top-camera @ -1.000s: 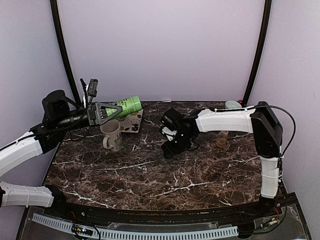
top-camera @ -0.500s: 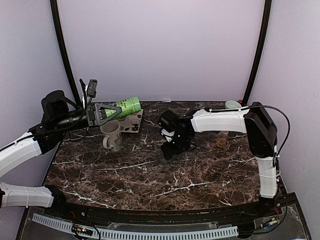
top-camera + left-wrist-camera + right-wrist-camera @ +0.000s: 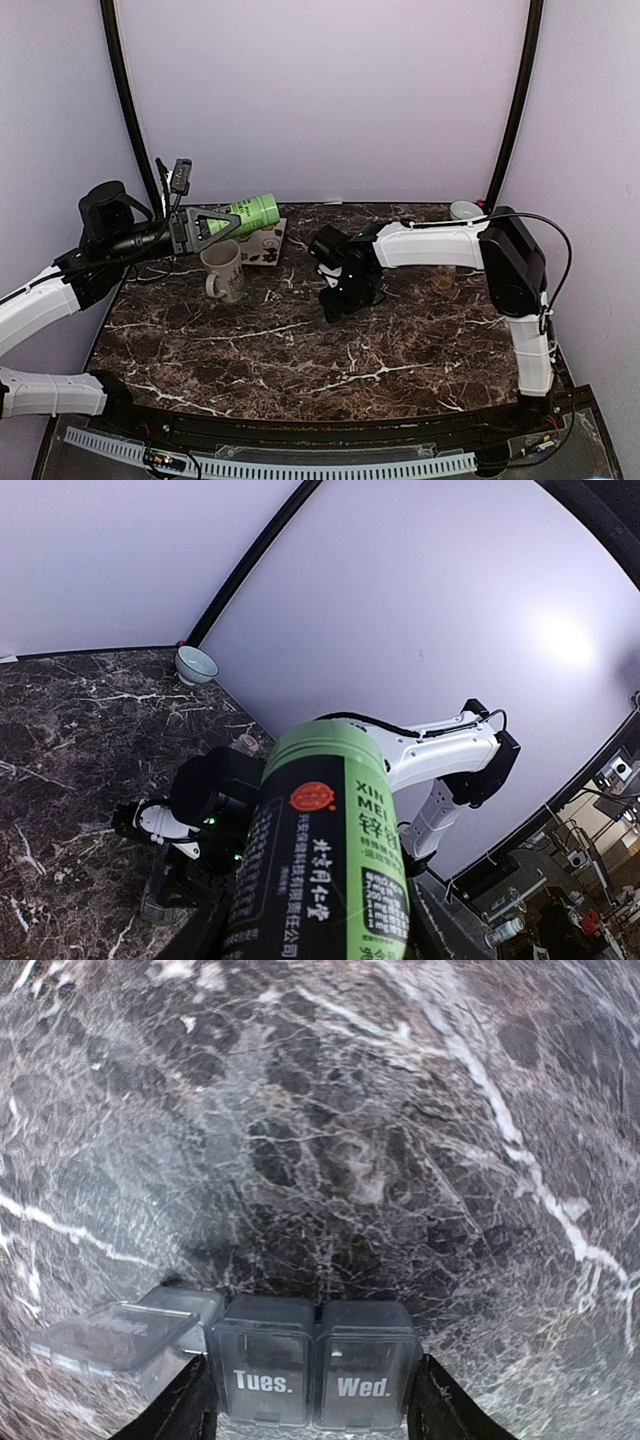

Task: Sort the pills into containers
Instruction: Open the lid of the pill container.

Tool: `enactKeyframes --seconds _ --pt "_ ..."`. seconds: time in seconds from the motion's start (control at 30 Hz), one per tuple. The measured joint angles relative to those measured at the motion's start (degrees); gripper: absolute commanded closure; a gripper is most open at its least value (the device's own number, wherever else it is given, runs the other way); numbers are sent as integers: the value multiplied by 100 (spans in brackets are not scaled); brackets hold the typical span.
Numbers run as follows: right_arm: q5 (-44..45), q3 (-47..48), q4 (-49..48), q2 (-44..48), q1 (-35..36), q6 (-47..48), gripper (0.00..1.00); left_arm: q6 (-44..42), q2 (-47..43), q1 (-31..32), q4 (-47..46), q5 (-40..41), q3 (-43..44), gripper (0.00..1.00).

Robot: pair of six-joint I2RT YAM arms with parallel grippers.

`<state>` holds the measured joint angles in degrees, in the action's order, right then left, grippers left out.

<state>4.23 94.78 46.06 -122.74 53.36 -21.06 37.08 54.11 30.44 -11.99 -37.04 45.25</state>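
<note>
My left gripper (image 3: 232, 221) is raised at the back left and is shut on a green and black bottle (image 3: 256, 211). The bottle stands in the lower middle of the left wrist view (image 3: 330, 850). My right gripper (image 3: 338, 303) is down on the table centre. In the right wrist view my right gripper (image 3: 315, 1405) is closing on the dark grey container strip (image 3: 310, 1365). Its fingers (image 3: 190, 1410) flank the shut "Tues." and "Wed." compartments. The left compartment's lid (image 3: 110, 1335) stands open. No pills show in any view.
A white mug (image 3: 222, 270) stands below the bottle, with a printed card (image 3: 266, 246) behind it. A small jar (image 3: 441, 283) stands right of centre. A pale teal bowl (image 3: 463, 210) sits at the back right corner, also in the left wrist view (image 3: 195, 664).
My right gripper has come down slightly onto the container strip. My left arm has drifted slightly left with the bottle.
</note>
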Motion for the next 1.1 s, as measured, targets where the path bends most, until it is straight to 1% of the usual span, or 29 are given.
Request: enactKeyframes --seconds 0.23,0.43,0.53,0.63,0.8,1.0,1.1 --pt "149 286 208 -109 7 -501 67 -42 -96 0 96 -28 0 100" --pt "328 446 310 -188 15 -1169 68 -44 -188 0 149 -68 -11 100" --pt "393 463 308 -188 15 -1537 67 -42 -297 0 144 -116 -74 100" --pt "457 455 284 -188 15 -1888 62 -39 -415 0 144 -173 -142 100" --pt "509 439 302 -175 15 -2494 53 -39 -584 0 149 -302 -195 100" --pt "586 442 400 -166 15 -3134 49 -37 -693 0 153 -468 -236 100" --pt "595 442 417 -164 24 -3373 42 -37 -732 0 155 -573 -247 100"
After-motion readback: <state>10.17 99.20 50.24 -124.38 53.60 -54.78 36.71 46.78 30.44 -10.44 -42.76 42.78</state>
